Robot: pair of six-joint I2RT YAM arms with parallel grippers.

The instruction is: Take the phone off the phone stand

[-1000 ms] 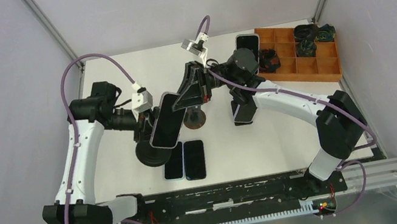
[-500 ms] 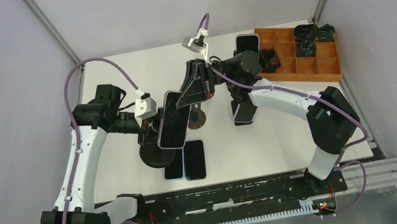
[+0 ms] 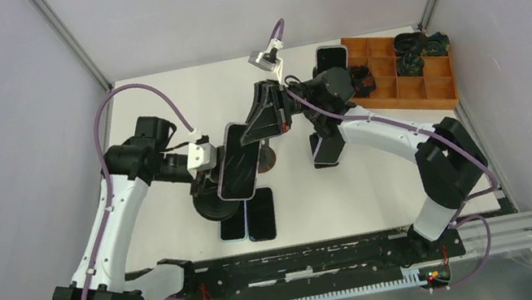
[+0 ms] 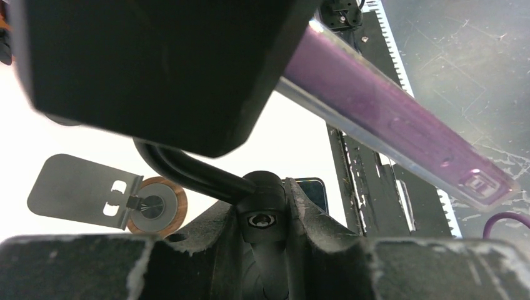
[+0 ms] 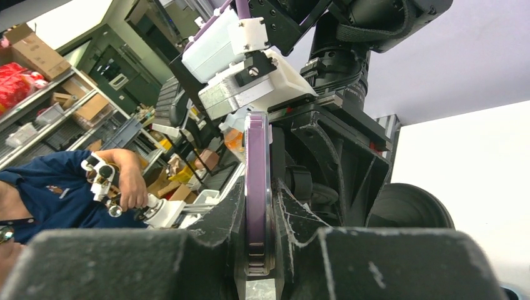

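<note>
Top view: the right gripper (image 3: 247, 131) is clamped on the upper end of the phone (image 3: 236, 163), which tilts above the phone stand (image 3: 210, 203). The left gripper (image 3: 208, 178) grasps that stand. Left wrist view: the fingers (image 4: 312, 219) pinch the stand's neck (image 4: 259, 215) — the phone's purple edge (image 4: 387, 119) crosses overhead. Right wrist view: the phone (image 5: 257, 187) sits edge-on between closed fingers (image 5: 300, 215). Whether it has cleared the cradle cannot be told. A skewed pull could drag the stand, or the thin-edge hold could slip — dropping it onto the spare phones (image 3: 248, 217).
</note>
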